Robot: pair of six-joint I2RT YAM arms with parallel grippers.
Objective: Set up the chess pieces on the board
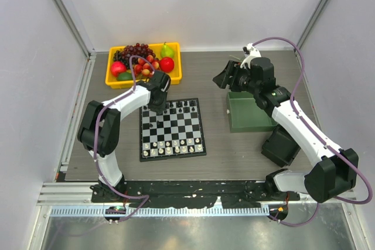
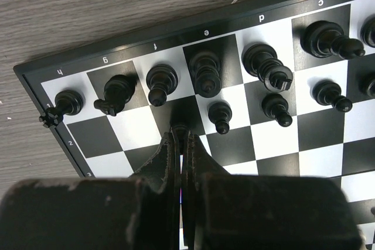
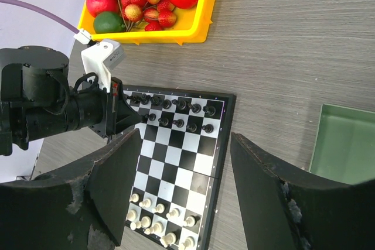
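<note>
**Left gripper works the black pawn row**

The small black-and-white checkered chessboard (image 1: 172, 128) lies mid-frame on the grey wood-grain bench (image 1: 234, 156). Cream-white pieces (image 1: 173, 146) line its lower edge and black pieces (image 2: 205, 71) its upper. The left gripper (image 2: 180, 139), jaws together, tips into an unfilled pawn square, probably seating a pawn. The right gripper (image 3: 184, 185) hangs with jaws apart, clear of the board.

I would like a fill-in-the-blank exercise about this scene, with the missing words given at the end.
The left gripper, over the board, is ___.
The right gripper has its jaws ___.
The fruit lies in a ___ tray.
The chess pieces on the board's side nearest that tray are ___.
Missing words: shut, open, yellow, black.
</note>
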